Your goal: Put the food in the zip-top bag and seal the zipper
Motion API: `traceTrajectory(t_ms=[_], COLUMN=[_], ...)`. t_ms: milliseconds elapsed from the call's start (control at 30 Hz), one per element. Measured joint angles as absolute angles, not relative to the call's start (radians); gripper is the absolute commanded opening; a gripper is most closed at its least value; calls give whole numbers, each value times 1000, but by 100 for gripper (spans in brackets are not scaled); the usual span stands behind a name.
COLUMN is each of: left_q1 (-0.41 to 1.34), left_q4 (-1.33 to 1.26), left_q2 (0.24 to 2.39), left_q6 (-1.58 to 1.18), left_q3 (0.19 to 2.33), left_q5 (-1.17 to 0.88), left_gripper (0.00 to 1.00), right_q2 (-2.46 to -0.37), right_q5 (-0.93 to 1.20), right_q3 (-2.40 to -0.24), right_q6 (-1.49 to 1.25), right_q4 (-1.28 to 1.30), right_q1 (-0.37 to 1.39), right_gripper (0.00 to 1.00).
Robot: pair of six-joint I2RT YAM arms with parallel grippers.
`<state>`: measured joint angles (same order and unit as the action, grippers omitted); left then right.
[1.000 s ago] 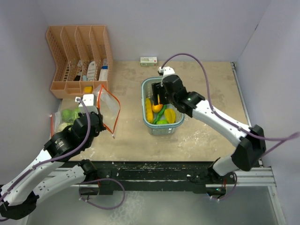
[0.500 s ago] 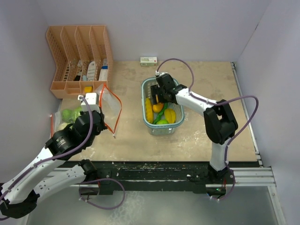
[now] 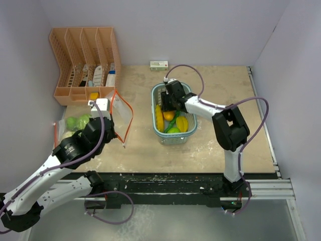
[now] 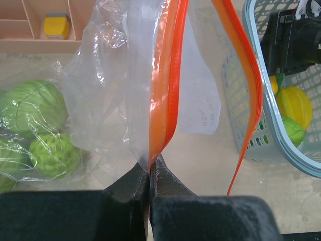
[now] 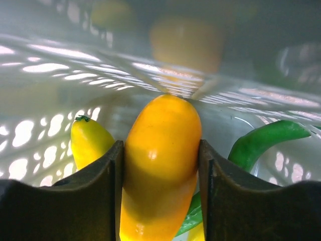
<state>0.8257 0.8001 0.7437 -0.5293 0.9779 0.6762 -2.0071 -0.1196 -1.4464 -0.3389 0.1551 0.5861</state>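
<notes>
The clear zip-top bag [image 3: 122, 114] with an orange zipper [image 4: 163, 85] stands open left of centre. My left gripper [image 3: 113, 133] is shut on one zipper edge [image 4: 149, 168] and holds the mouth open. Two pale-green cabbages [image 3: 76, 123] lie in another clear bag on the left; they also show in the left wrist view [image 4: 35, 105]. My right gripper [image 3: 169, 106] is down in the grey basket [image 3: 159, 131], shut on an orange-yellow fruit [image 5: 160, 165]. A yellow fruit [image 5: 88, 143] and a green chili [image 5: 261, 143] lie beside it. More yellow and green pieces [image 3: 181, 123] fill the basket.
An orange slotted organizer [image 3: 85, 65] with small items stands at the back left. A small white-and-green box [image 3: 159, 64] lies at the back wall. The basket's rim [image 4: 251, 100] is close to the right of the bag's mouth. Walls close in on three sides.
My right gripper has sunk deeper into the basket and its arm has folded closer to it. My left gripper has shifted slightly right, pulling the bag's mouth with it.
</notes>
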Motion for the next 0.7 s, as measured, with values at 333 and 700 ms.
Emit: traceTrajectory(t_ms=[333, 700], left_q1=[826, 826], left_q4=[800, 789], left_q2=[730, 737], left_q6=[-530, -531], left_q3=[977, 967], left_q5=[676, 668], left_gripper=[0, 0], right_q2=[-1777, -1331], right_q5=[-120, 85], right_q3=[-1317, -1287], right_q6=[-366, -369], right_q4=[214, 173], right_q1=[586, 614], right_gripper=[24, 21])
